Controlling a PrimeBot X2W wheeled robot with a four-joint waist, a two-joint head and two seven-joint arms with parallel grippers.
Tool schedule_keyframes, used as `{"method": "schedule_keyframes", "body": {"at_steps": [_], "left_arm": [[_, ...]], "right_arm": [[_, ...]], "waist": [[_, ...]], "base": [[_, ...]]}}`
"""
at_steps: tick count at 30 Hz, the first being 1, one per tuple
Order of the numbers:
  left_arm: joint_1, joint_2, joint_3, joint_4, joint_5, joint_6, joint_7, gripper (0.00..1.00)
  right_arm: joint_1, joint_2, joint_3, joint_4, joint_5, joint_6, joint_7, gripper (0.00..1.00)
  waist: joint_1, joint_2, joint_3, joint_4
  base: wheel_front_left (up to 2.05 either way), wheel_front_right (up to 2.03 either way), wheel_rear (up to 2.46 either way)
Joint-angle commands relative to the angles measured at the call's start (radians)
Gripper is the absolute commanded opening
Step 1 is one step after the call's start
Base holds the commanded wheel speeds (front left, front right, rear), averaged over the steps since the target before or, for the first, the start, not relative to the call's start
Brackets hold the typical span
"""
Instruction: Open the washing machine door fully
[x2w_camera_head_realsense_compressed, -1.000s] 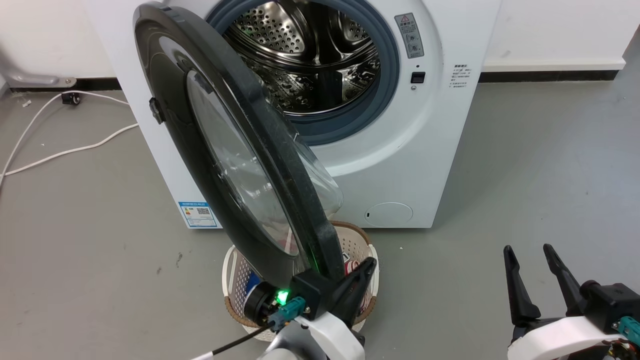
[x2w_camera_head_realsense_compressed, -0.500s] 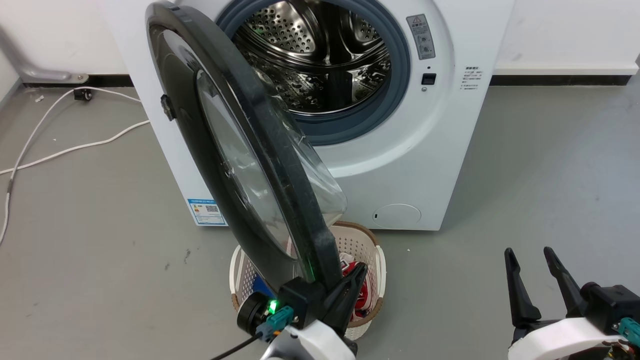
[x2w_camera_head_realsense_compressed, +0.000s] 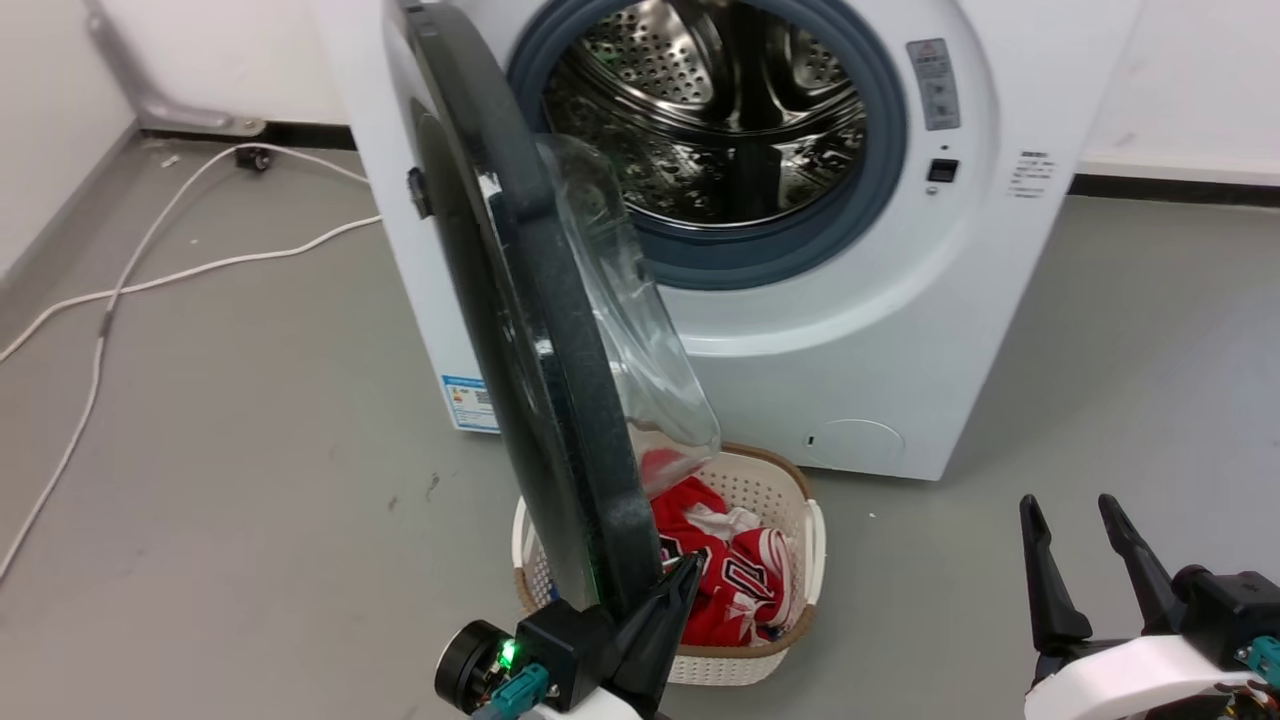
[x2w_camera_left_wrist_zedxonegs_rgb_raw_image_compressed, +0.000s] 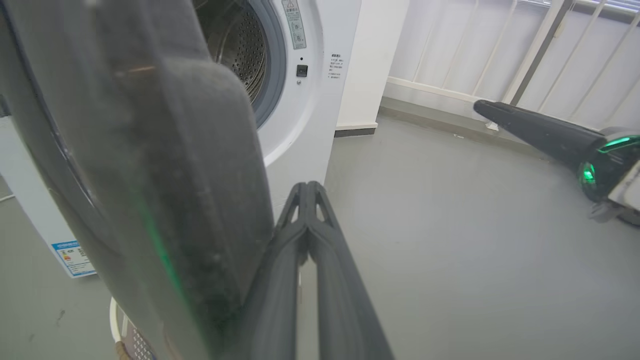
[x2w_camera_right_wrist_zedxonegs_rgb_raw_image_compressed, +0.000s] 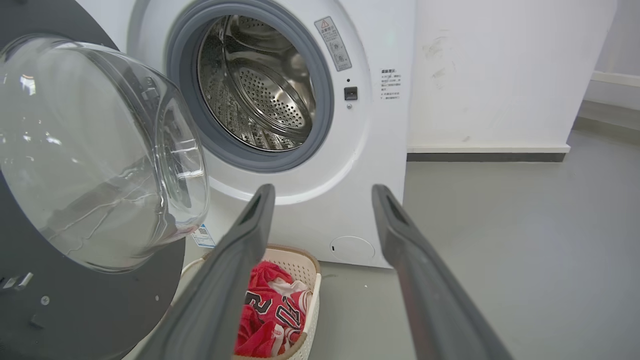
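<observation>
- The washing machine door (x2w_camera_head_realsense_compressed: 570, 420) stands edge-on in the middle of the head view, swung out roughly square to the white machine front and hinged at its left; I judge it about half open, so the outward push is not finished.
- The left gripper (x2w_camera_head_realsense_compressed: 685, 575) has its fingers (x2w_camera_left_wrist_zedxonegs_rgb_raw_image_compressed: 280, 280) clenched together on nothing; they lie along the inner face of the door's rim at the bottom centre of the frame, apparently touching it.
- Main risk: this is a push, not a hold; the rim is rounded and travels on an arc, so the fingers could slide off its edge and the door could stall or drift back.
- Second risk: the laundry basket (x2w_camera_head_realsense_compressed: 770, 460) with its red garment (x2w_camera_head_realsense_compressed: 720, 570) sits right under the door's low edge; a dropped wrist could knock or snag it.
- Third: driving hard past the hinge stop could strain the hinge; I cannot see where that stop is.
- The right gripper (x2w_camera_head_realsense_compressed: 1068, 505) waits at lower right, fingers spread and empty, well apart from the door; no hazard there.
</observation>
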Motion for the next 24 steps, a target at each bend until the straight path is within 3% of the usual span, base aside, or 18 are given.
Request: {"method": "schedule_keyframes", "body": {"at_steps": [1, 13, 24], "left_arm": [[0.009, 0.012, 0.006, -0.018, 0.007, 0.01, -0.004, 0.0], [0.05, 0.029, 0.028, -0.053, -0.007, 0.059, -0.008, 0.0], [0.063, 0.061, 0.107, -0.063, -0.03, 0.104, -0.049, 0.0]], "right_arm": [[-0.007, 0.003, -0.004, -0.005, 0.0, 0.0, -0.006, 1.0], [-0.008, 0.003, -0.001, -0.019, -0.006, 0.0, 0.0, 1.0], [-0.007, 0.005, -0.003, -0.041, -0.018, 0.0, 0.009, 1.0]], "waist": [[0.0, 0.0, 0.004, 0.037], [0.0, 0.0, 0.014, 0.226], [0.0, 0.0, 0.022, 0.328]], "base": [[0.0, 0.0, 0.0], [0.0, 0.0, 0.0], [0.0, 0.0, 0.0]]}}
